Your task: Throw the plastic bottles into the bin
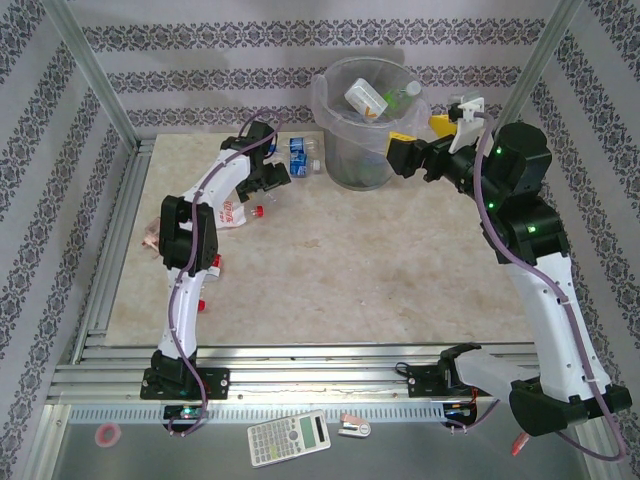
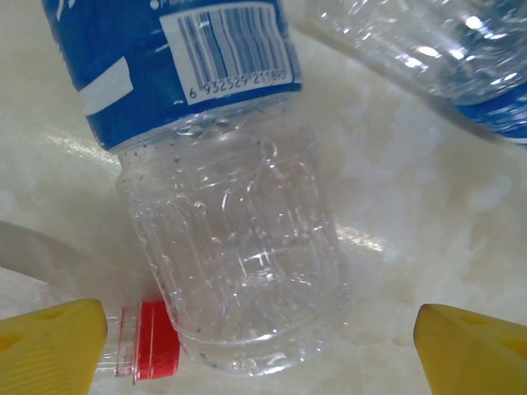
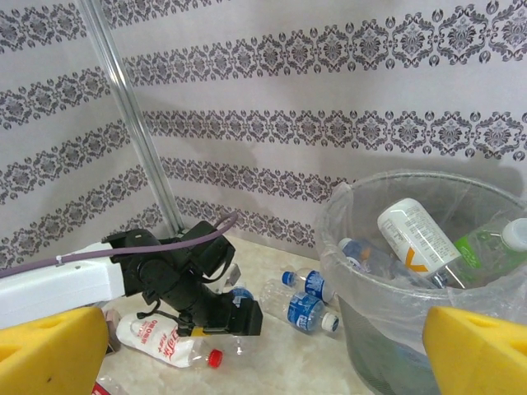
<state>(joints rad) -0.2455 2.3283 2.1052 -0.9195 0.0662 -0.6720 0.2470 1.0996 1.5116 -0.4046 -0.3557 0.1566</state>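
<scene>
Left claw [image 2: 262, 350] spread astride a blue-labelled bottle [image 2: 239, 247]; right claw [image 3: 263, 354], spread, faces bottles [image 3: 416, 234] inside the bin [image 3: 375, 329].

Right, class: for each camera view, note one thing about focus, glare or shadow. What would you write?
Left wrist: the blue-label bottle is sharp, the yellow fingertips blurred, glare streaks on the table. Right wrist: fingertips soft too, wallpaper crisp, the bin liner hazy. Top external: even light, hardly any shadows.
</scene>
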